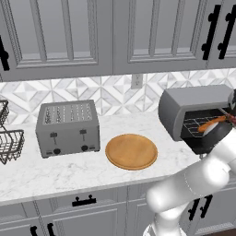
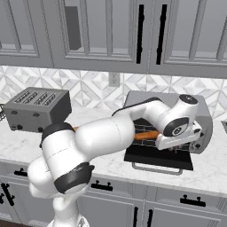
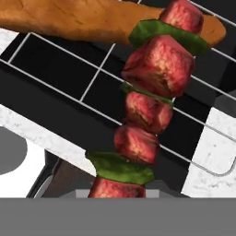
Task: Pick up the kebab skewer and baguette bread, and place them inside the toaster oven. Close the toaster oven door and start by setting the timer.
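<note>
The toaster oven (image 1: 184,105) stands at the right of the counter with its door (image 2: 158,158) folded down flat. On the wire rack (image 3: 69,51) inside lies the orange-brown baguette bread (image 3: 83,20), also seen as baguette bread (image 2: 146,135). My gripper (image 2: 170,143) hovers over the open door at the oven's mouth, shut on the kebab skewer (image 3: 152,92). The skewer, with red meat chunks and green pieces, hangs just above the front of the rack and crosses in front of the baguette's end. Part of the skewer is hidden behind my gripper.
A grey slot toaster (image 1: 67,128) sits at the left of the marble counter, with a round wooden board (image 1: 131,151) between it and the oven. A wire basket (image 1: 9,143) is at the far left. Upper cabinets hang overhead.
</note>
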